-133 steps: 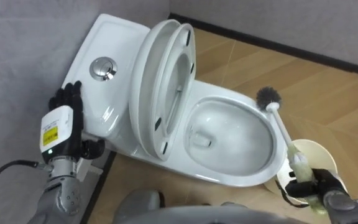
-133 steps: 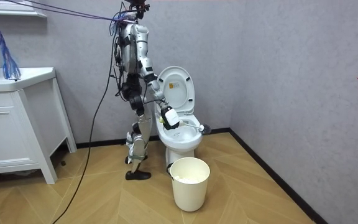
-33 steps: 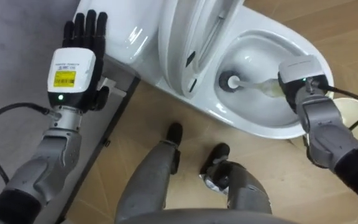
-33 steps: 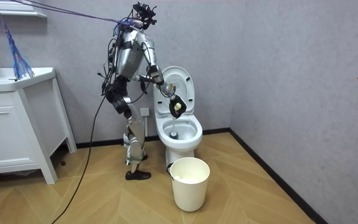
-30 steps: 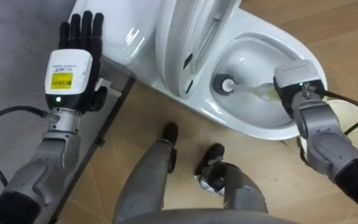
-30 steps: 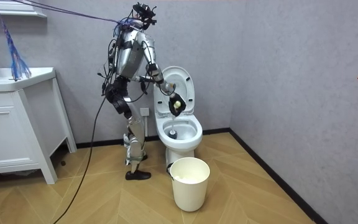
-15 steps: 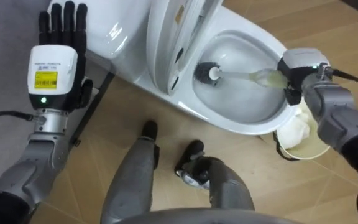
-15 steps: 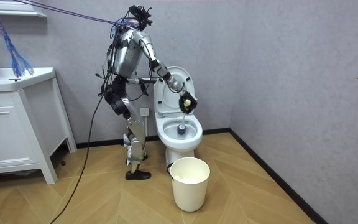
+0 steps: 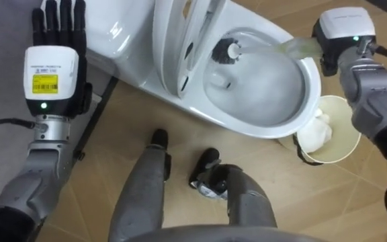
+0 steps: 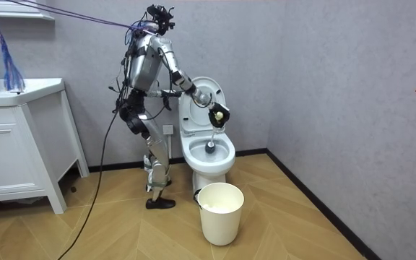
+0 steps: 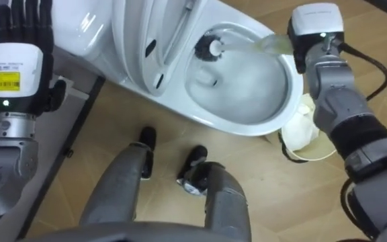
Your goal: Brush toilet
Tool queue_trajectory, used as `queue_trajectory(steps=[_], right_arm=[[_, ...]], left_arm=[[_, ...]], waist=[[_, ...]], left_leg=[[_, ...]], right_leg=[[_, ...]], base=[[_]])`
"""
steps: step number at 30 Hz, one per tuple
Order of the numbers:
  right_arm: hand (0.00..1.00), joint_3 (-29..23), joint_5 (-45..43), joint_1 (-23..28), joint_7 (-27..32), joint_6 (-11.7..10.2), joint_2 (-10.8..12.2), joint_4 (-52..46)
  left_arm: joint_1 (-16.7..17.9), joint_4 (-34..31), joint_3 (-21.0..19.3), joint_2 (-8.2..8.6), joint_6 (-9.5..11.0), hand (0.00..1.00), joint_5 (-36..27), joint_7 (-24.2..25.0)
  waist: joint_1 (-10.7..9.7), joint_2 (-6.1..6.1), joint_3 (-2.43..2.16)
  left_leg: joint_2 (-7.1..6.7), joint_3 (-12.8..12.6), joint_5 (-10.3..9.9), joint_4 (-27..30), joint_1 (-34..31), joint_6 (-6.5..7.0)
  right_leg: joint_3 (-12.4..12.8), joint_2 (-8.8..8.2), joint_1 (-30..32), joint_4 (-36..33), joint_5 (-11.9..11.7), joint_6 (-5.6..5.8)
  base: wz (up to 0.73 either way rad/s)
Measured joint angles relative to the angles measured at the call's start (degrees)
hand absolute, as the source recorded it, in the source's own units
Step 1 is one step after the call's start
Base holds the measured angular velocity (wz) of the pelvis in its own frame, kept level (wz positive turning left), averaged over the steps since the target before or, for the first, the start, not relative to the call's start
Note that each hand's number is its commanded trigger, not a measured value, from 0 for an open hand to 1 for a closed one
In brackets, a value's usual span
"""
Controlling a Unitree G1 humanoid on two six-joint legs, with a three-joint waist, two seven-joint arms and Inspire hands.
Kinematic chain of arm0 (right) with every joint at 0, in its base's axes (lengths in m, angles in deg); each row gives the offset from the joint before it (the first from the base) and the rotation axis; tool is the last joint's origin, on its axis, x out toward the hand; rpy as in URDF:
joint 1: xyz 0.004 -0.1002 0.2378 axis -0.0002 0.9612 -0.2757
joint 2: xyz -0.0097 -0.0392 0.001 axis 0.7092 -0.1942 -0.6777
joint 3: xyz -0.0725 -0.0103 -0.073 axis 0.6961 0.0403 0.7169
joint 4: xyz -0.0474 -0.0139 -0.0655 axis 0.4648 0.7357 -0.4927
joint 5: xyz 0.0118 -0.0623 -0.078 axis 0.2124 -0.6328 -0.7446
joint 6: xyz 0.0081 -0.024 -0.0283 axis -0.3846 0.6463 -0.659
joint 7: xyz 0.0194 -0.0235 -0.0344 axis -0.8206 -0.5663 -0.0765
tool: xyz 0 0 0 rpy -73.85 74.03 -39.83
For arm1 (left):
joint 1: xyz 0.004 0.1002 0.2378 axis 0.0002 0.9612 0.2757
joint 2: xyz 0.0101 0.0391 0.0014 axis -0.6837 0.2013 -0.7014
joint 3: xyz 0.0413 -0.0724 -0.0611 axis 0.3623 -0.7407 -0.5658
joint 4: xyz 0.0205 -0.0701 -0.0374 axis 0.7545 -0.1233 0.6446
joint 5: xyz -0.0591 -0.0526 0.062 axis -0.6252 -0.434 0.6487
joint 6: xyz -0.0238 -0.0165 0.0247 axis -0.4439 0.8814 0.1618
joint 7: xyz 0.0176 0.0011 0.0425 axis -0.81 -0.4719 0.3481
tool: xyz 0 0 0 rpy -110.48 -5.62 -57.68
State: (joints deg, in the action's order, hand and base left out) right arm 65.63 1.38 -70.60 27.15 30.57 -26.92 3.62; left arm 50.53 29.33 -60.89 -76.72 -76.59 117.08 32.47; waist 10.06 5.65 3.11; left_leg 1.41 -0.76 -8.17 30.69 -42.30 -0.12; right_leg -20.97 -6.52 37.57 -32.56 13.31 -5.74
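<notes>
A white toilet (image 9: pixel 247 126) stands with its seat and lid (image 9: pixel 180 40) raised. The toilet brush has its dark head (image 9: pixel 227 49) against the bowl's back wall, just under the raised seat. Its pale handle runs across the bowl to my right hand (image 9: pixel 343 30), which is shut on the handle's end above the bowl's right rim. My left hand (image 9: pixel 56 64) is held up open, fingers straight, to the left of the tank and touching nothing. In the room view I stand bent at the toilet's side (image 10: pixel 209 155), on the room view's left.
A cream waste bin (image 9: pixel 345 138) with white crumpled stuff in it stands on the wooden floor by the bowl's front right, under my right forearm. A white vanity cabinet (image 10: pixel 20 144) is at the room view's left. The grey wall is behind the tank.
The brush head has moved from the bottom of the bowl up to its back wall near the seat. My right hand has swung outward over the right rim. The view has shifted.
</notes>
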Motion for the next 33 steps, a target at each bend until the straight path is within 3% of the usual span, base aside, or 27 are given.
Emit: queue_trajectory(steps=[3,8,10,12,14,22,27,29,31,32,33], right_arm=[[1.0,4.2,-2.1,1.6,-4.7,2.4,0.2,-2.9],[1.0,5.0,-6.3,7.0,-11.7,7.5,-0.1,-13.2],[1.0,5.0,-6.4,7.8,-14.4,8.7,-0.2,-15.0],[1.0,4.9,-7.0,10.2,-17.6,10.0,-2.0,-18.7],[1.0,4.4,-9.2,12.9,-20.2,11.1,-2.9,-22.9],[1.0,2.5,-16.4,19.3,-26.3,13.4,-2.8,-29.5],[1.0,0.3,-17.1,20.7,-23.6,12.6,-3.0,-26.4],[1.0,0.0,-12.7,18.6,-18.2,10.2,-3.0,-17.0],[1.0,-0.6,-6.8,14.4,-13.4,7.5,-1.5,-7.5],[1.0,-0.6,-1.5,10.7,-10.5,5.2,-0.4,-0.7],[1.0,-0.8,2.7,7.3,-7.8,2.9,0.3,5.8]], left_arm=[[0.1,-0.2,0.9,0.38,-0.1,0.0,0.0,0.9],[0.7,-0.2,0.9,0.59,-0.1,0.0,-0.1,1.2],[0.6,-0.1,1.2,0.57,-0.1,0.0,-0.3,1.6],[0.6,-0.1,2.2,0.81,0.0,0.0,-1.5,2.1],[0.8,-0.1,2.4,0.86,0.0,0.0,-1.8,2.4],[0.8,-0.2,4.0,0.95,0.1,0.0,-2.5,2.0],[0.2,0.2,5.5,1.18,1.0,0.0,-4.4,0.7],[-0.9,1.1,6.1,1.07,2.5,0.0,-5.4,0.5],[-1.4,2.9,6.2,0.9,3.6,0.0,-5.8,0.1],[-1.8,3.6,6.1,0.39,4.0,0.0,-5.7,-0.7],[-2.5,3.4,5.8,-0.08,4.6,0.0,-5.7,-1.1]], waist=[[0.9,-1.81,-0.34],[2.5,-2.6,-0.85],[2.7,-3.11,-1.28],[2.8,-4.12,-2.03],[2.8,-4.75,-2.42],[2.7,-5.15,-2.41],[2.5,-6.34,-2.25],[2.4,-6.67,-2.19],[1.5,-6.43,-2.02],[1.1,-5.76,-1.59],[1.4,-4.57,-0.85]], left_leg=[[0.05,-0.1,0.0,-0.1,0.1,-0.04],[1.23,-0.3,-0.3,0.3,-0.1,-0.75],[1.53,0.1,-0.4,0.2,-0.1,-0.91],[1.53,0.9,-0.5,0.3,-0.3,-1.07],[1.68,1.4,-0.6,0.7,-0.4,-1.19],[1.75,2.0,-0.7,0.6,-0.4,-1.19],[1.05,2.5,-0.8,0.5,-0.3,-0.93],[0.39,2.3,-0.9,0.2,-0.1,-0.73],[-0.26,2.4,-0.7,0.1,-0.1,-0.52],[-0.46,2.1,-0.6,0.0,0.0,-0.46],[-0.49,1.5,-0.4,-0.2,-0.1,-0.4]], right_leg=[[0.2,0.15,0.1,0.1,0.0,-0.04],[0.3,1.43,-0.1,1.4,-0.4,-0.65],[-0.1,1.86,-0.5,2.0,-0.4,-0.81],[-0.8,2.07,-1.0,2.6,-0.4,-0.88],[-1.3,2.33,-1.6,3.1,-0.4,-0.89],[-2.5,2.51,-2.5,4.3,-0.4,-0.83],[-2.8,1.93,-2.7,3.8,-0.2,-0.42],[-2.8,0.99,-2.4,2.5,0.4,-0.14],[-2.7,0.19,-2.0,1.3,1.0,0.1],[-2.5,-0.25,-1.5,0.5,1.3,0.04],[-1.9,-0.56,-0.8,-0.3,1.4,-0.03]], base=[[-0.04],[-0.06],[0.01],[0.13],[0.09],[0.06],[0.05],[0.12],[0.11],[-0.03],[-0.08]])
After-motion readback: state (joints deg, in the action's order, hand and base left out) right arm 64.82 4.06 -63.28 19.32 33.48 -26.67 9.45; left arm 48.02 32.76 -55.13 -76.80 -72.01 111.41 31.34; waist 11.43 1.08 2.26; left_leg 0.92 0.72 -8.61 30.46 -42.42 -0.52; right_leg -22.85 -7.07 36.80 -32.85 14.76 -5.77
